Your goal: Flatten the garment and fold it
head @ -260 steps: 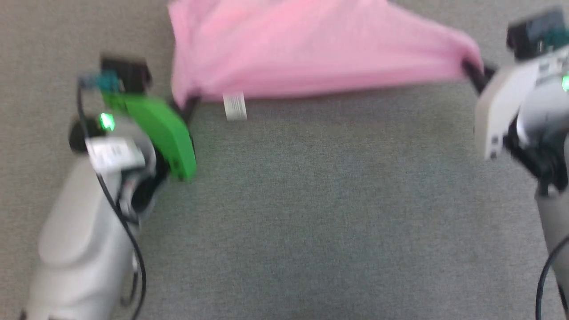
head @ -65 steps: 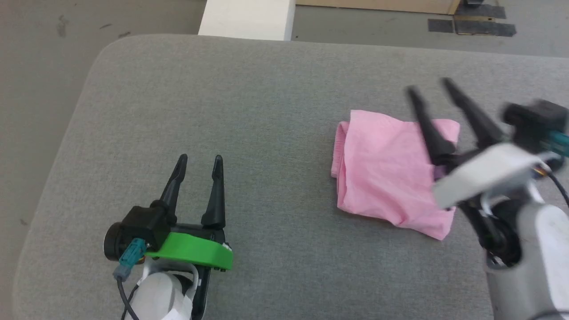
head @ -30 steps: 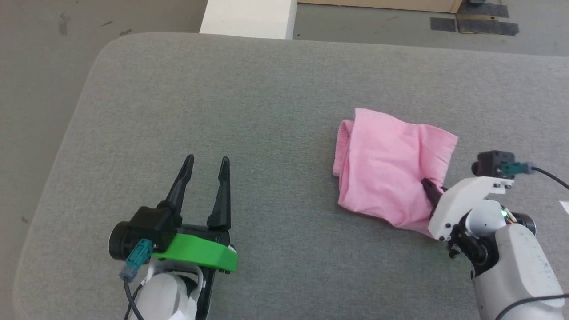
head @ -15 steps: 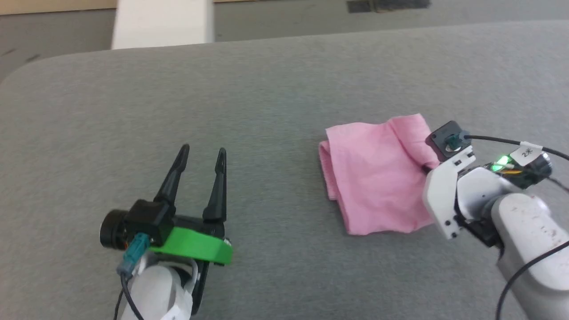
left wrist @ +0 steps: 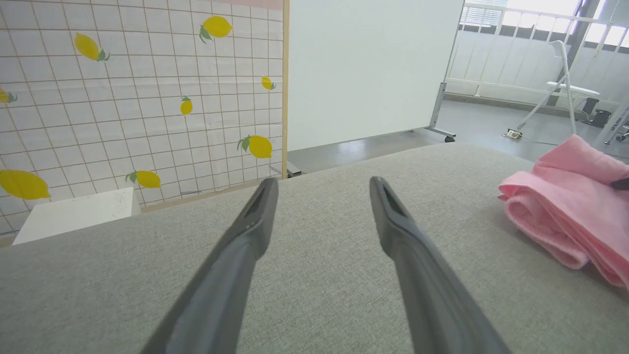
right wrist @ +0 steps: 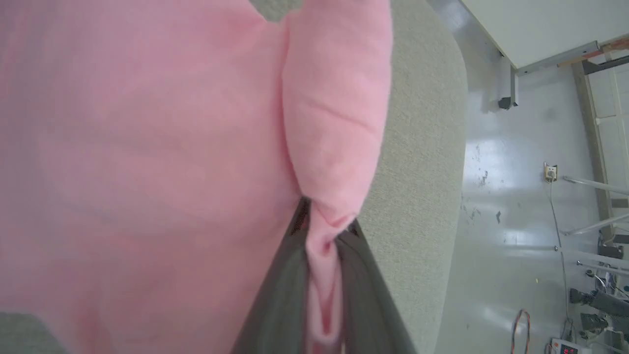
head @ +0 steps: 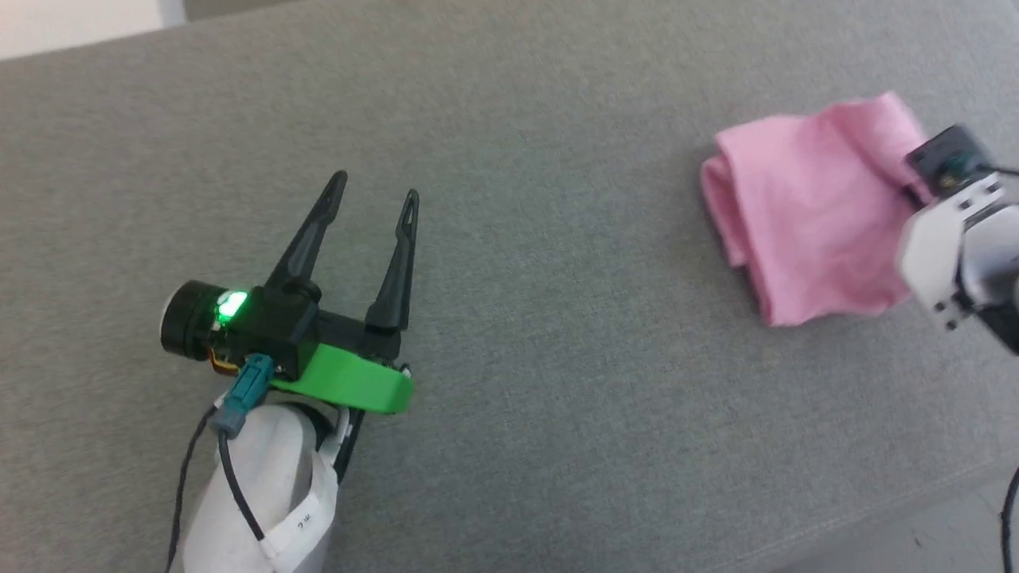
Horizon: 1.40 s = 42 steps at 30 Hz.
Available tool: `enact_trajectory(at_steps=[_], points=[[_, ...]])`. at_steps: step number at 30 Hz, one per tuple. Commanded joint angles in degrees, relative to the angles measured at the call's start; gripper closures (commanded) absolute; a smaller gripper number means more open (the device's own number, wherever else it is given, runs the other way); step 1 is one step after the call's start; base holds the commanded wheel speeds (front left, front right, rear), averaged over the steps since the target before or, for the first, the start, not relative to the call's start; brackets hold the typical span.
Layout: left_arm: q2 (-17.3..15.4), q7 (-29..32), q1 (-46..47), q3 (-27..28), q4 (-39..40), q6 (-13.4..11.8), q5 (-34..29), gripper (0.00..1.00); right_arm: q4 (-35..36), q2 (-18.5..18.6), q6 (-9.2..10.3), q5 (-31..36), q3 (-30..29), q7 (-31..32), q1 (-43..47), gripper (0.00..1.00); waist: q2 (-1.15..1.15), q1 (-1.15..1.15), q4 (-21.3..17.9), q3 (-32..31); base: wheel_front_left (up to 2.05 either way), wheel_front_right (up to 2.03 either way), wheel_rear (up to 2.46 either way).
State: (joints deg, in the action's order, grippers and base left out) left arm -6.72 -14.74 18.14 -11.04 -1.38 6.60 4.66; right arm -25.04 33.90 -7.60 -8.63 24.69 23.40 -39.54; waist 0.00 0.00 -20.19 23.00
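Where the head view looks down, a desk (head: 557,334) with a grey fabric cover takes up nearly all of the frame. The garment (head: 804,207) lies on it at the upper right as a folded pink bundle, with stacked fold edges along its left side. The left end effector (head: 376,185) hovers over bare fabric well to the garment's left, released, with its fingers spread. The right arm's white housing (head: 947,247) stands at the garment's right edge and is cut off by the frame. Its fingers are hidden behind the cloth. A strip of floor (head: 963,525) shows at the lower right.

In the left wrist view, both fingers stand apart with nothing between them, above the grey cover. The garment sits at the right, partly cut off. A small dark tip rests on it at the frame edge, and what it belongs to cannot be made out. Beyond the desk stand a tiled panel with lemon prints (left wrist: 147,98), a white board (left wrist: 368,73) and a white box (left wrist: 73,216).

In the right wrist view, the right end effector (right wrist: 322,236) is clenched on a pinched fold of the garment, and pink cloth bulges between its fingers. The cloth covers most of the frame, so its outline cannot be traced. To the right are the desk's rounded edge, then glossy floor with a socket (right wrist: 550,172) and cables (right wrist: 521,324).
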Motion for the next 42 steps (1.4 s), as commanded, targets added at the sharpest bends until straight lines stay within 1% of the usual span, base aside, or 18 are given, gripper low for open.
enact_trajectory(at_steps=[1,3,10,17,22,23,24,25,27,30,34,37,39,42], points=[[-0.95,-0.26,1.45,-0.37,-0.15,0.44,-0.62,0.0,-1.7,0.48,0.11,1.33,-1.06,-1.65,-1.93,1.0,0.0,0.0,-4.66,6.42,0.0,0.0,0.0],[-1.61,-0.26,2.49,-0.92,-0.22,0.51,-0.8,0.0,-4.66,1.3,0.11,3.3,-2.84,-3.93,-3.59,1.0,0.0,0.0,-4.5,7.89,0.0,0.0,0.0],[-3.8,0.71,5.49,-1.87,0.9,0.62,-1.39,0.0,-13.1,2.51,0.11,11.19,-12.77,-10.86,-7.81,1.0,0.0,0.0,-2.72,11.61,0.0,0.0,0.0],[-4.85,1.78,5.75,-1.48,2.96,0.11,-1.31,0.0,-17.76,2.65,0.11,19.04,-22.42,-16.21,-9.41,1.0,0.0,0.0,-0.36,13.11,0.0,0.0,0.0],[-5.19,2.0,4.91,-1.36,3.78,-0.35,-0.98,0.0,-20.53,1.77,0.11,23.07,-28.44,-19.04,-10.2,1.0,0.0,0.0,0.65,12.99,0.0,0.0,0.0],[-5.18,1.98,4.76,-1.42,3.77,-0.4,-0.92,0.0,-21.08,1.64,0.11,23.7,-29.37,-19.61,-10.31,0.97,0.0,0.0,0.8,12.81,0.0,0.0,0.0],[-5.12,1.94,4.6,-1.45,3.73,-0.53,-0.83,0.0,-21.86,1.43,0.11,24.51,-30.26,-20.05,-10.42,0.55,0.0,0.0,0.95,12.56,0.0,0.0,0.0],[-5.08,1.87,4.47,-1.43,3.68,-0.65,-0.72,0.0,-22.53,1.19,0.11,24.95,-31.24,-20.24,-10.61,0.0,0.0,0.0,1.02,12.31,0.0,0.0,0.0],[-4.88,1.63,4.13,-1.42,3.33,-0.86,-0.41,0.0,-23.59,0.75,0.11,26.57,-32.78,-21.26,-10.78,0.0,0.0,0.0,1.19,11.34,0.0,0.0,0.0],[-4.11,1.01,3.58,-1.53,2.3,-1.17,0.34,0.0,-24.6,0.55,0.11,28.53,-35.04,-24.59,-10.66,0.0,0.0,0.0,1.75,8.9,0.0,0.0,0.0],[-2.4,0.19,2.59,-1.79,0.02,-1.45,1.65,0.0,-26.0,-0.16,0.11,28.35,-37.48,-29.84,-10.19,0.0,0.0,0.0,3.31,4.0,0.0,0.0,0.0],[-1.05,-0.13,1.21,-1.54,-2.08,-1.75,2.84,0.0,-27.16,-1.45,0.11,26.07,-38.54,-33.45,-9.44,0.0,0.0,0.0,4.82,-0.52,0.0,0.0,0.0],[-0.31,-0.2,-0.13,-1.15,-3.23,-2.01,3.65,0.0,-27.11,-2.55,0.11,24.22,-38.21,-35.37,-8.51,0.0,0.0,0.0,5.88,-3.72,0.0,0.0,0.0],[0.53,-0.23,-2.26,-0.54,-3.79,-2.11,4.59,0.0,-25.28,-4.82,0.11,19.65,-37.52,-37.17,-6.45,0.0,0.0,0.0,7.58,-7.8,0.0,0.0,0.0]])
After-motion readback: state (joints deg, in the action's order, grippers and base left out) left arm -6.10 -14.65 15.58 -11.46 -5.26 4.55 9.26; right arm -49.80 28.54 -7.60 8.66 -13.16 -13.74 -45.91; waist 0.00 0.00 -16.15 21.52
